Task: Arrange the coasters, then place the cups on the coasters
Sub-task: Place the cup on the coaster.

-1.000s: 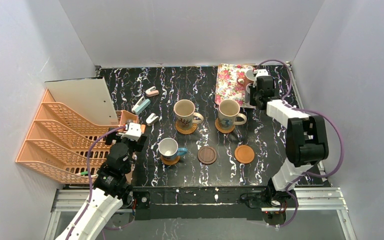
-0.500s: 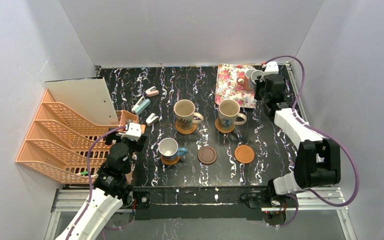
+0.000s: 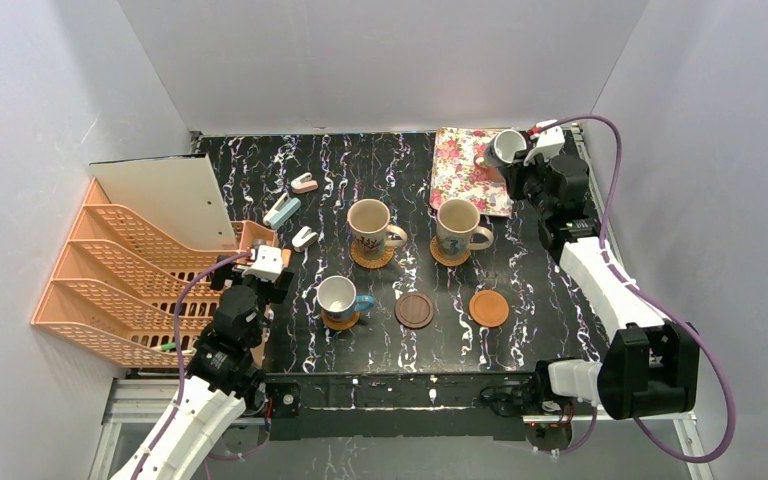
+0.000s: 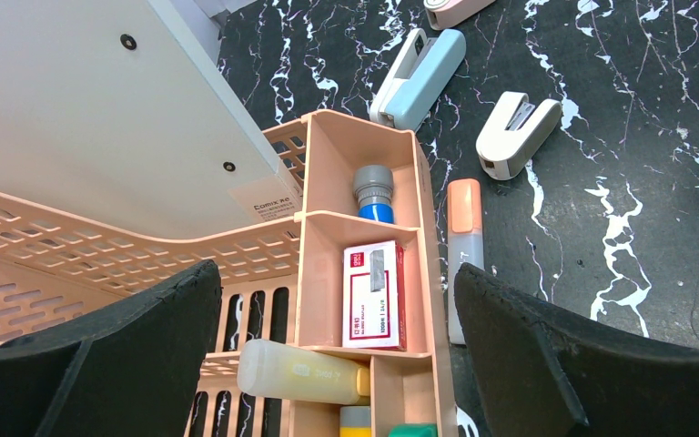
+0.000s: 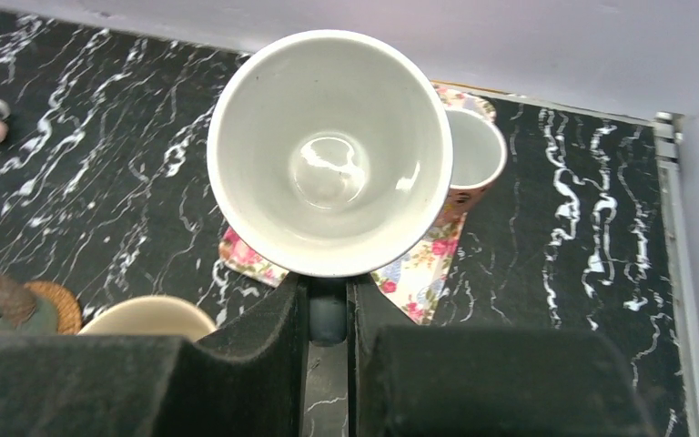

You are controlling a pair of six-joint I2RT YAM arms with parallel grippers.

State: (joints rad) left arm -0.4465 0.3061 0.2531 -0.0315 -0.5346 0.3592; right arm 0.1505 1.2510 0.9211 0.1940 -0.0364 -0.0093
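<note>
My right gripper (image 5: pixel 328 305) is shut on the dark handle of a small white-lined cup (image 5: pixel 328 150), held above the back corner of the pink floral tray (image 3: pixel 458 165). A reddish cup (image 5: pixel 475 157) stands on that tray. Two beige cups (image 3: pixel 369 224) (image 3: pixel 457 224) rest on woven coasters (image 3: pixel 373 257). A small blue-handled cup (image 3: pixel 337 296) sits on another coaster. The dark brown coaster (image 3: pixel 414 310) and an orange-brown coaster (image 3: pixel 488 308) lie bare. My left gripper (image 4: pixel 337 350) hangs open over the orange organiser (image 4: pixel 364 228), far from the cups.
An orange file rack (image 3: pixel 120 280) with a white board fills the left side. Three staplers (image 3: pixel 282 210) (image 3: pixel 304 183) (image 3: pixel 303 237) lie left of the cups. White walls close in the back and the right, near the held cup.
The right arm has swung its elbow out to the front right and raised the cup from the tray. The left arm has not moved.
</note>
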